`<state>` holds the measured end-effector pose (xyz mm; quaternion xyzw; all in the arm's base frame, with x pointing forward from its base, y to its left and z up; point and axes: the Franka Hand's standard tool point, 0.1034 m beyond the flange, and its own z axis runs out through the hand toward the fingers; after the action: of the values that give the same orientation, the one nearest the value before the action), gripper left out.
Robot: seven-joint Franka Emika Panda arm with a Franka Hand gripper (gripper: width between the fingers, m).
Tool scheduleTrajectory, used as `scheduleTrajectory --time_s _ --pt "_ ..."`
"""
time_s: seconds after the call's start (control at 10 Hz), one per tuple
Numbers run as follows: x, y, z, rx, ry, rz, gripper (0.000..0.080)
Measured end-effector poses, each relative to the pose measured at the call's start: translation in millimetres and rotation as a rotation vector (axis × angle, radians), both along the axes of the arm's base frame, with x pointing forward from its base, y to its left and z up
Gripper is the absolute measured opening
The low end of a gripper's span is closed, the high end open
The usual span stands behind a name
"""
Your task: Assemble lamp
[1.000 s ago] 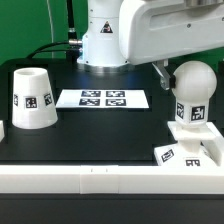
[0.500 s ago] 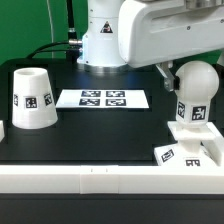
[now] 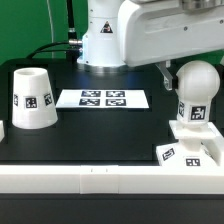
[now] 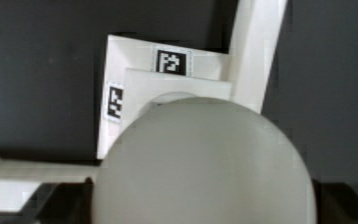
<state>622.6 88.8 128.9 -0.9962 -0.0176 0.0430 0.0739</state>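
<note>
The white round-headed bulb [image 3: 193, 84] stands upright on the flat square base [image 3: 186, 153] at the exterior view's right, close to the front wall. In the wrist view the bulb [image 4: 202, 160] fills the space between my two dark fingers [image 4: 60, 200], which touch it on both sides. My gripper [image 4: 202, 205] is shut on the bulb's head. Two dark fingers show beside the bulb. The base [image 4: 149, 85] with its tags lies beneath the bulb. The tapered cone shade [image 3: 31, 98] stands alone at the exterior view's left.
The marker board [image 3: 102, 98] lies flat in the middle, in front of the robot's white body [image 3: 105, 35]. A low white wall [image 3: 90, 180] runs along the table's front edge and also shows in the wrist view [image 4: 256, 45].
The arm's wrist above the bulb has not moved. The bulb and base have shifted slightly to the right; the shade stays where it was.
</note>
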Motion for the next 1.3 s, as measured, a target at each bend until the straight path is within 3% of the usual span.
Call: scheduleTrajectory --time_s 0.8,1.3 --pt "3.0 0.8 -0.9 -0.036 0.099 -0.747 0.0576" --pt "3.8 4.0 -1.0 -0.029 0.128 -1.062 0.0576"
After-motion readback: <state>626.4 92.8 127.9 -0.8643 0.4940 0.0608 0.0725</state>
